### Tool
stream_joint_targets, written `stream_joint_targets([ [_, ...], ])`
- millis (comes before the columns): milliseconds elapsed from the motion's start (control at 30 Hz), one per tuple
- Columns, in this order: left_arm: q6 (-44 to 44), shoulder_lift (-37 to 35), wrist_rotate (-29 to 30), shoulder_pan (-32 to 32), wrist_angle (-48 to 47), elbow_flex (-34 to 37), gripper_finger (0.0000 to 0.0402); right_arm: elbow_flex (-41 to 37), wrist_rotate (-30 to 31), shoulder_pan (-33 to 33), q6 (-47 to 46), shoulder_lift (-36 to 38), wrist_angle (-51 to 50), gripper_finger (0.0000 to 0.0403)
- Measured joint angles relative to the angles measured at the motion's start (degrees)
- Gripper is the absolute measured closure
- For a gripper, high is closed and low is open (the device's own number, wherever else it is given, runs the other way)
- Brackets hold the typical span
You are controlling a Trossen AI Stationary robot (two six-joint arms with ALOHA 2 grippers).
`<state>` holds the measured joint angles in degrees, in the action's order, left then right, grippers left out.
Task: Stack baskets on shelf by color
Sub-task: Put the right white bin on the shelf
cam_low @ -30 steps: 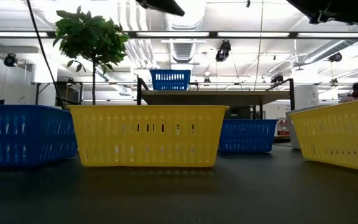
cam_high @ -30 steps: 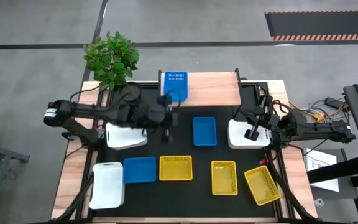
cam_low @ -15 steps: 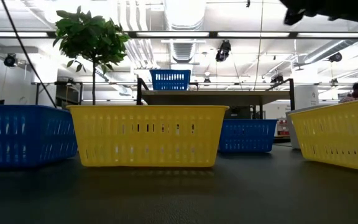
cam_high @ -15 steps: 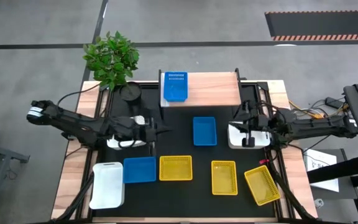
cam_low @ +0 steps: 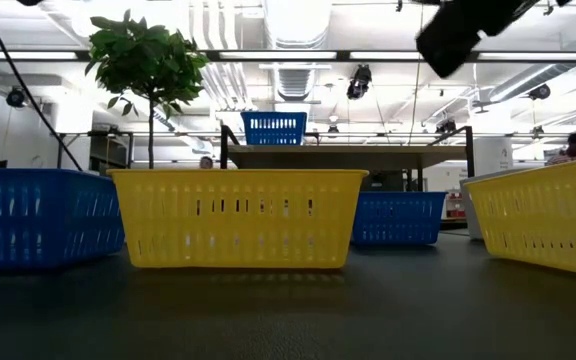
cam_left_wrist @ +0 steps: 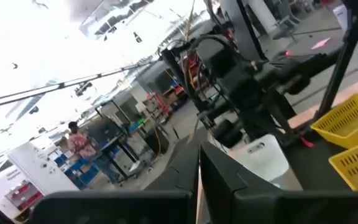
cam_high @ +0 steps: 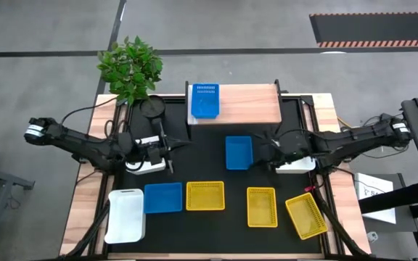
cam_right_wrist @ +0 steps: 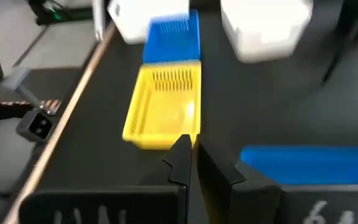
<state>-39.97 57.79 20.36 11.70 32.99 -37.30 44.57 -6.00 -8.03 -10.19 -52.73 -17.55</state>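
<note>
A blue basket stands on the left part of the wood-topped shelf. On the black mat lie another blue basket, a third blue one, three yellow baskets and white baskets. My left gripper is shut and hovers left of the middle blue basket, touching nothing. My right gripper is shut beside that basket's right side; its wrist view shows the blue rim close by.
A potted plant and its black pot stand at the far left corner beside the shelf. The mat between the middle blue basket and the near row of baskets is bare. A dark arm part hangs high in the low view.
My left gripper has drawn back from below the shelf toward the table's left and stretched out level. My right gripper has left the right white basket and moved toward the table's left, up to the middle blue basket. No basket has moved.
</note>
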Motion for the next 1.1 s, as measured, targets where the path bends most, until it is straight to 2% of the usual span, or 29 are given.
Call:
stream_joint_targets([
  [200, 0.0, -0.3, 0.8, 0.0, -0.3, 0.5, 0.0401, 7.2, 0.4, -0.2, -13.9, -4.1, -18.6, 0.0385],
  [300, 0.0, -0.6, 2.2, 0.0, -0.4, 0.5, 0.0401, 10.3, 3.8, -0.2, -22.5, -6.1, -28.5, 0.0385],
  [433, 0.0, -0.8, 3.7, 0.0, -0.6, 0.6, 0.0402, 13.0, 10.5, -0.1, -38.4, -8.5, -42.5, 0.0385],
  [567, 0.1, -0.9, 4.3, 0.0, -0.7, 1.0, 0.0402, 13.5, 12.0, 0.2, -45.3, -10.9, -51.4, 0.037],
  [767, 0.1, -0.9, 4.4, 0.0, -0.6, 1.0, 0.0402, 13.1, 11.6, 2.0, -48.8, -14.5, -51.9, 0.0302],
  [967, 0.1, -1.3, 4.6, 0.0, -0.5, 1.0, 0.0402, 13.0, 11.2, 4.2, -47.8, -18.8, -49.4, 0.0232],
  [1100, 0.0, -1.6, 4.7, 0.0, -0.5, 1.0, 0.0402, 13.0, 6.8, 5.3, -44.9, -21.3, -45.9, 0.0203],
])
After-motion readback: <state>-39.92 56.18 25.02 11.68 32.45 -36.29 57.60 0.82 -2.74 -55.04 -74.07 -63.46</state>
